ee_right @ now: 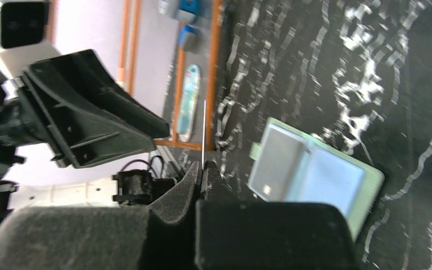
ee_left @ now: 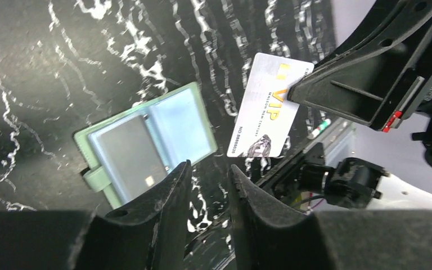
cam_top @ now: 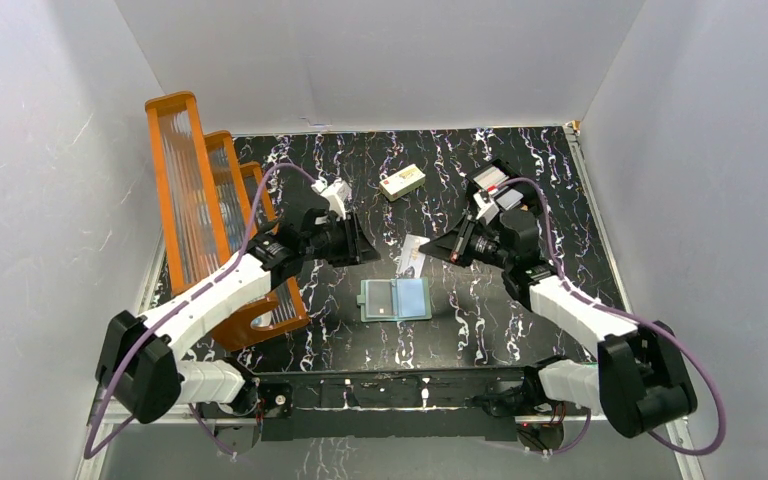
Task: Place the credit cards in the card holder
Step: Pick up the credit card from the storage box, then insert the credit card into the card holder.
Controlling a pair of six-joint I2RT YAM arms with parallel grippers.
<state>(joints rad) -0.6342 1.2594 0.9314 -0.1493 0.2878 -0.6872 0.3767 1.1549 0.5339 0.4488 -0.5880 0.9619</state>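
One credit card (ee_left: 267, 107) clamped edge-on in right pincer (ee_right: 201, 169), just beyond open card holder (cam_top: 396, 299); left pincer (ee_left: 209, 174) parted, empty.

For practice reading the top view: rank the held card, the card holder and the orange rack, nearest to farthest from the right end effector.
1. Card, clamped in the right end effector.
2. Card holder, lying open just down-left of it.
3. Orange rack, standing at the far left.
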